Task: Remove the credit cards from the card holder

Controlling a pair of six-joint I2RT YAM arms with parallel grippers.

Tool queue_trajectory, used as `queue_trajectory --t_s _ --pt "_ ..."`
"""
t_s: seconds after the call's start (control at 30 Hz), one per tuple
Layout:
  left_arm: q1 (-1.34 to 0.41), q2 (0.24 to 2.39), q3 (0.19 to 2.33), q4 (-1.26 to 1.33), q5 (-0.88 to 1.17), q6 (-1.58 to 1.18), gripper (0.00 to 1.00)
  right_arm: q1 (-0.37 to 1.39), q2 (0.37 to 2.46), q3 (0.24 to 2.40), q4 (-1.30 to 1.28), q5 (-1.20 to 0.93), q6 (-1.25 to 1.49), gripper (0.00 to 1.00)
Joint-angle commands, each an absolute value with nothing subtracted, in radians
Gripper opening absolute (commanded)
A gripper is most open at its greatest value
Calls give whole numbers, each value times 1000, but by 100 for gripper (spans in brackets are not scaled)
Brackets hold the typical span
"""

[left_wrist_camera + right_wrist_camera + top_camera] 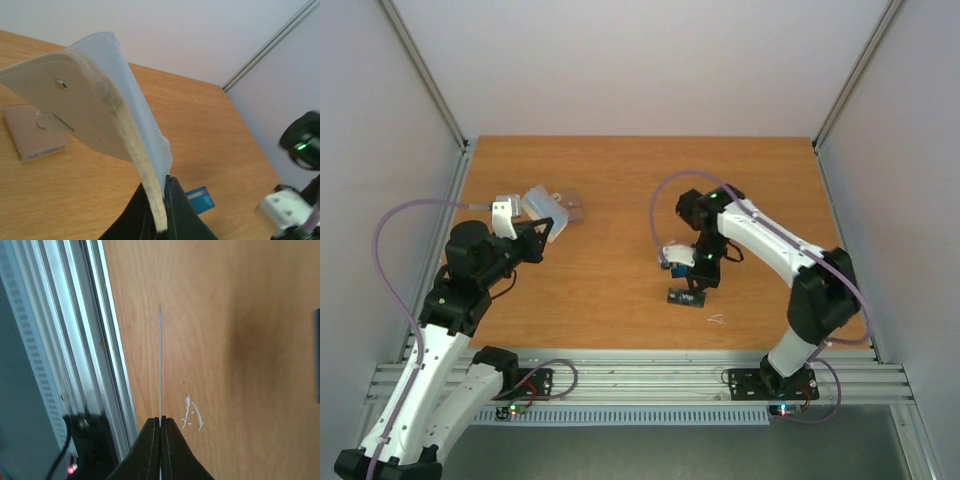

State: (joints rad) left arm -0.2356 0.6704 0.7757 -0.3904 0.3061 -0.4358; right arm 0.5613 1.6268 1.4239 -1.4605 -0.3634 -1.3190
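Left gripper is clamping the raised card holder by its rim; I'm pinching a black card tight in the right gripper.

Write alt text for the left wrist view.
The left gripper, shut, clamps one edge of the card holder, whose beige and pale blue panels rise tilted over the wooden table. A mauve-brown pouch lies flat at left; a blue card lies beyond the gripper.
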Motion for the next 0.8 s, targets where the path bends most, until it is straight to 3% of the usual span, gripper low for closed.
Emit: queue_trajectory --t_s 0.0,0.53,0.77 --pt "-229 645 776 -359 276 -395 0 589 1709 1335 -1417 -263 -1479 1" --pt "-228 646 776 -346 285 -407 0 607 1917 1274 -1269 -244 -1468 1" --pt "-226 642 786 -354 284 -405 0 606 1960 1283 -1198 -127 -1447 10"
